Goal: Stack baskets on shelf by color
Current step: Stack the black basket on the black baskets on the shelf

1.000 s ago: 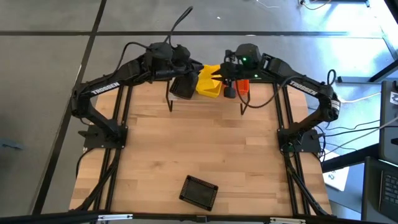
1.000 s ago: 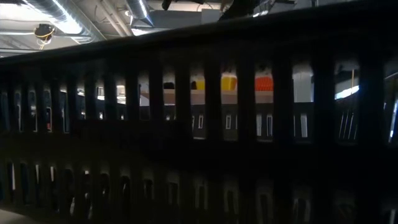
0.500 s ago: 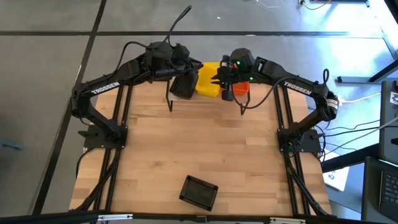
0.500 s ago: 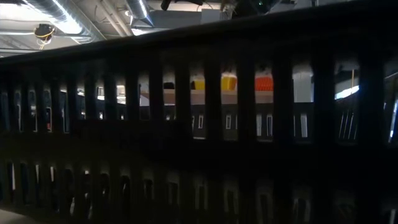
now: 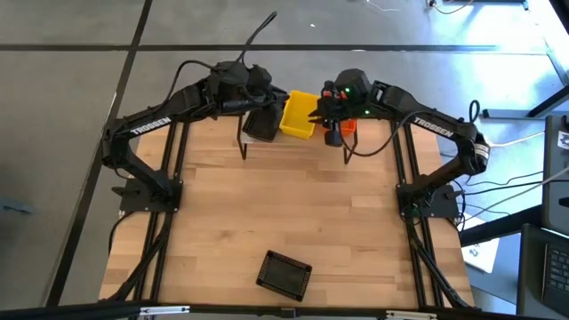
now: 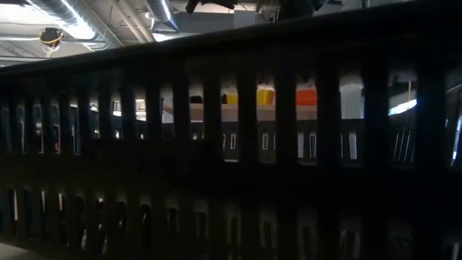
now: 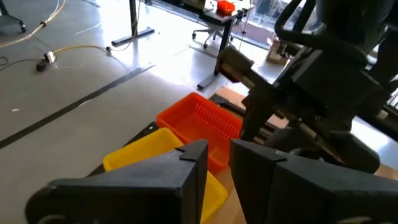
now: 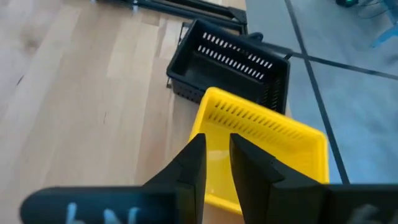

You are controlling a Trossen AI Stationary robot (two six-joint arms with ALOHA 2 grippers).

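Note:
The shelf (image 5: 286,142) stands at the table's far edge. On it sit black baskets (image 5: 260,126) at its left, yellow baskets (image 5: 298,116) in the middle and orange baskets (image 5: 347,128) at its right. My left gripper (image 5: 271,96) hovers over the black ones, with only a narrow slit between its fingers (image 7: 219,149). My right gripper (image 5: 322,111) is at the yellow stack's right side, above the top yellow basket (image 8: 267,146), fingers (image 8: 216,140) nearly together. One black basket (image 5: 284,274) lies alone on its bottom near the table's near edge. My right gripper stands over the right rim of the top yellow basket, coming in from the table's right. Its own fingers hide the rim beneath them, so I cannot tell whether it touches the basket.
The wide wooden tabletop (image 5: 284,204) lies between the shelf and the lone black basket. That basket's mesh wall (image 6: 231,180) fills the low view, and only slivers of the yellow (image 6: 265,96) and orange (image 6: 306,96) baskets show through it. Both arms crowd the shelf.
My right gripper sank a little at the yellow stack's right side, hardly moving sideways. The top yellow basket now shows its open inside more squarely.

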